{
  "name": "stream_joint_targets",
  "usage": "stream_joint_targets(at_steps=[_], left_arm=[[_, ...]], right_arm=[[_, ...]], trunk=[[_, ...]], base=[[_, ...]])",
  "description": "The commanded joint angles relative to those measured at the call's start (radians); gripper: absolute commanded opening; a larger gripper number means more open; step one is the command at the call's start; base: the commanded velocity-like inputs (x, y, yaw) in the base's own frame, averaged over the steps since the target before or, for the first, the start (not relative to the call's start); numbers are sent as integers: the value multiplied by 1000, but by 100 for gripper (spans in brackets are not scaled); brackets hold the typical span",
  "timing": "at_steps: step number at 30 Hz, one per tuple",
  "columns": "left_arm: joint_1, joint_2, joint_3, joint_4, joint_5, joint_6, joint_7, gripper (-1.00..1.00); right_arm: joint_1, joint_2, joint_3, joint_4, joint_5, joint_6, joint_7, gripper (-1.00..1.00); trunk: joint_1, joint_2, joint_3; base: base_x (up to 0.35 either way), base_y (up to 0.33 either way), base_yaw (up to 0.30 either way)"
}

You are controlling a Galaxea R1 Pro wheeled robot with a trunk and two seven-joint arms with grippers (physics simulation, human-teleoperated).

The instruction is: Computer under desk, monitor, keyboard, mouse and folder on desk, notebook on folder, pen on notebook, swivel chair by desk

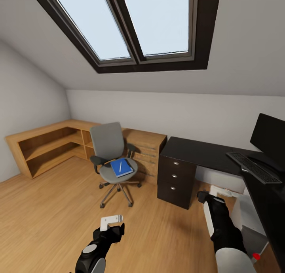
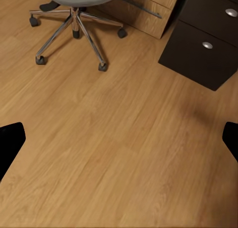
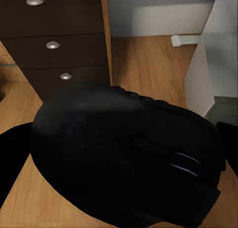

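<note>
1. I am on the mouse step. My right gripper [image 1: 202, 196] holds the mouse [image 3: 126, 156], pinched between its 2 fingers. The mouse is up in the air, low over the wood floor [image 1: 51, 213], in front of the black drawers [image 1: 176, 182] of the desk [image 1: 198, 150].

2. My left gripper [image 1: 114, 225] is wide open and holds nothing. In its own camera I see bare floor between the 2 finger tips.

3. The mouse's long side runs across my right fingers. In the right wrist view its wheel end points toward the white computer [image 3: 218, 54], and its round back end points toward the drawers. Its top faces my camera.

4. I think my next move is to lift the mouse up over the desk edge and set it down flat beside the keyboard [image 1: 253, 168]. The keyboard lies on the desk in front of the monitor [image 1: 269, 136]. It sits at a slant, with 1 end near the front edge.

5. I need to carry the mouse high so it does not bump the desk edge.

6. The blue folder [image 1: 121, 167] is on the seat of the chair [image 1: 113, 156], with the pen [image 1: 120, 165] lying on top of it. The chair stands away from the desk, by the wooden cabinets [image 1: 146, 154]. I think that step comes later.
</note>
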Motion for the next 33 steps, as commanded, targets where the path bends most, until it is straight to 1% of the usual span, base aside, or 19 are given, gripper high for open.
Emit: stream_joint_targets(at_steps=[1, 2, 3, 8, 10, 12, 13, 15, 22, 30, 33], left_arm=[[-1, 0, -2, -1, 9, 1, 9, 100], [-1, 0, -3, -1, 8, 1, 9, 100], [-1, 0, -3, -1, 8, 1, 9, 100], [-1, -1, -4, -1, 9, 2, 9, 100], [-1, -1, -6, 0, 10, 2, 9, 100], [-1, -1, -14, 0, 10, 2, 9, 100], [-1, -1, -28, 7, 10, 2, 12, 100], [-1, -1, -34, 10, 10, 2, 13, 100], [-1, -1, -40, 14, 10, 2, 14, 100], [-1, -1, -40, 14, 10, 2, 14, 100], [-1, -1, -58, 38, 9, 0, 15, 100]], right_arm=[[55, 14, 19, -73, 7, 17, 3, -100], [76, 18, 36, -99, 6, 21, 4, -100], [105, 24, 66, -132, 3, 26, 3, -100], [113, 26, 73, -137, 0, 25, 4, -100], [113, 26, 73, -136, 0, 24, 4, -100], [114, 26, 73, -136, 0, 24, 4, -100], [114, 26, 73, -136, 0, 24, 5, -100], [114, 26, 73, -136, 0, 23, 5, -100], [114, 26, 73, -131, 0, 23, 5, -100], [115, 26, 73, -130, 1, 23, 5, -100], [115, 26, 73, -130, 2, 23, 4, -100]], trunk=[[1, -1, -1], [1, -1, -1], [1, -1, -1], [1, -1, -1], [1, -1, -1], [1, -1, -1], [-3, 6, 2], [-11, 20, 8], [-38, 69, 28], [-68, 125, 53], [-80, 146, 62]], base=[[330, 0, 0], [330, 0, 0], [330, 0, 0], [329, -53, 40], [315, -163, 222], [303, -191, 269], [286, -213, 272], [281, -219, 273], [273, -227, 248], [270, -228, 27], [256, -243, 45]])
